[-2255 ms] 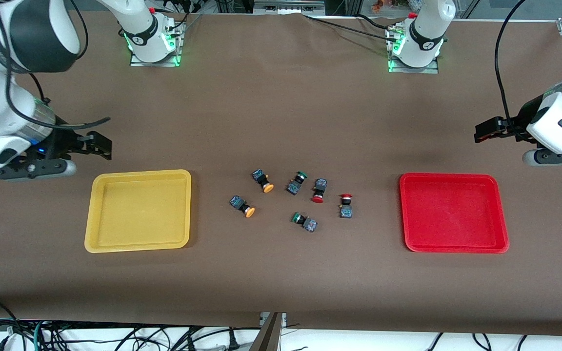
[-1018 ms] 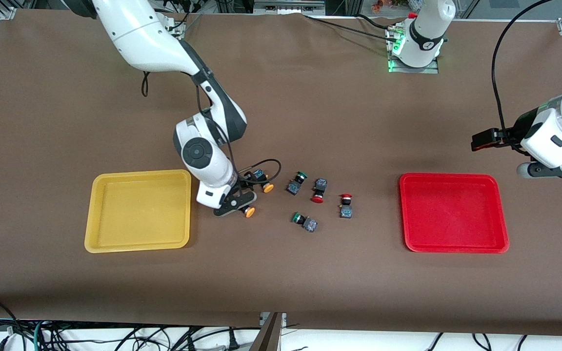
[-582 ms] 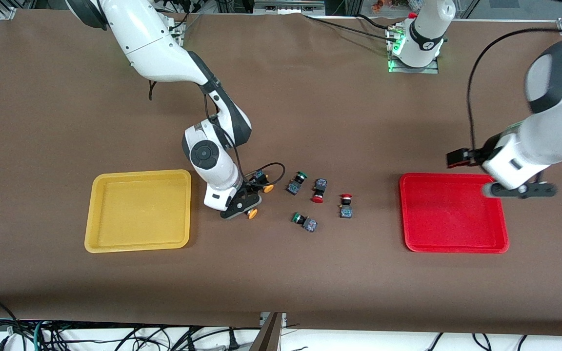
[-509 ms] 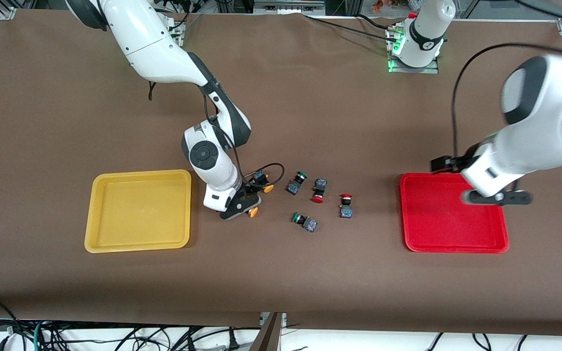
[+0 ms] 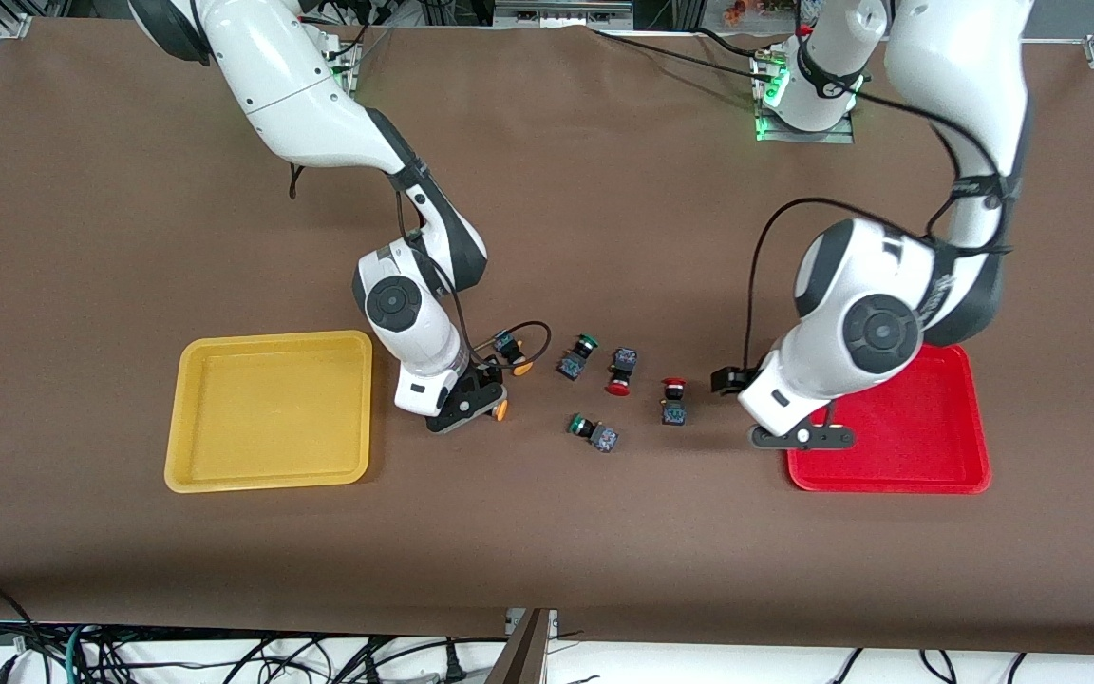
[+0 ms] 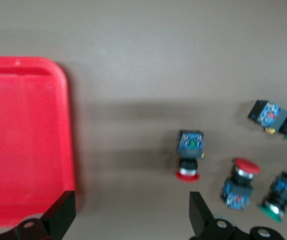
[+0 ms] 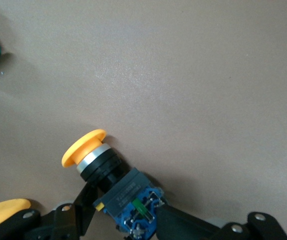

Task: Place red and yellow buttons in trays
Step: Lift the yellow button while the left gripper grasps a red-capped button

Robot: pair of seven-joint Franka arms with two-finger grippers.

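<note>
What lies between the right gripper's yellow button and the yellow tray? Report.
Nothing visible: only bare tablecloth separates the yellow button, between the right gripper's part-open fingers, from the yellow tray. The left gripper hangs open beside the red tray.

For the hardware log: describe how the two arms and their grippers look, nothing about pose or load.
Both arms have glossy white shells with dark grey to black joint sections and round dark caps. A thin black cable loops outside each wrist. The right gripper and left gripper are black, with flat angular fingers and small round fasteners. Green lights glow at the bases.
</note>
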